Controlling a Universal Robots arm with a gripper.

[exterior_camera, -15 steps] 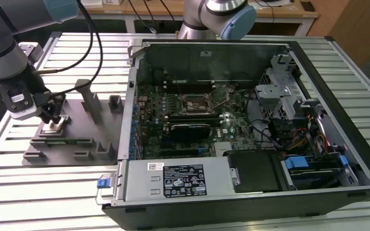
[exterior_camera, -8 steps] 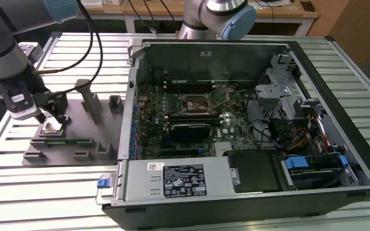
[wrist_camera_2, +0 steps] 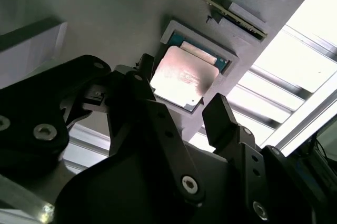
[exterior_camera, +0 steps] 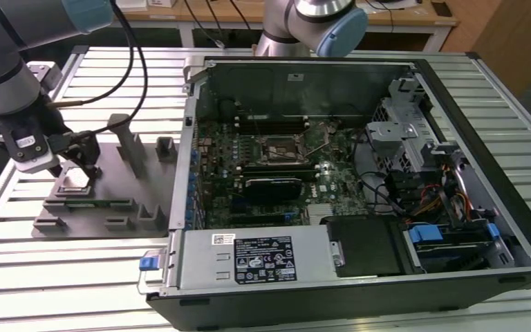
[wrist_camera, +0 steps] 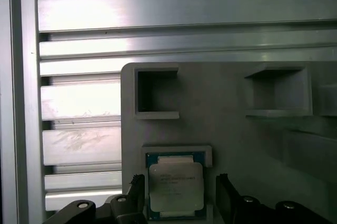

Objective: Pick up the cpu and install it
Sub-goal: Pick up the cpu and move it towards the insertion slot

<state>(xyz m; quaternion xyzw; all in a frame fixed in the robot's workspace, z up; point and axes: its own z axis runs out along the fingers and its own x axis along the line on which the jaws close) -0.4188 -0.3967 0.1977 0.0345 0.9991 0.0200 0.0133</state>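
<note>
Slatted aluminium tabletop (exterior_camera: 53, 277) carries a grey fixture plate (exterior_camera: 108, 176) on the exterior view's left and an open computer case (exterior_camera: 358, 228) on its right. The cpu (wrist_camera: 175, 184) lies flat in a shallow walled pocket of that plate, shiny lid up, with a thin green edge around it. It is not lifted and not yet in the case.

The tool (wrist_camera_2: 181, 90) hangs directly above the pocket with its jaws apart. In both wrist views one black finger (wrist_camera_2: 221, 119) stands off one side of the chip and its mate off the opposite side, so the chip sits centred in the gap. The fingers look squared to two opposite edges of the cpu rather than to its corners. They seem to sit above and just outside the pocket walls. I cannot tell whether either pad touches the chip, but nothing is clamped.

So the cpu lies straight below the tool, with little sideways offset to my eye. The socket (exterior_camera: 279, 147) is well apart, inside the case toward the exterior view's right.
</note>
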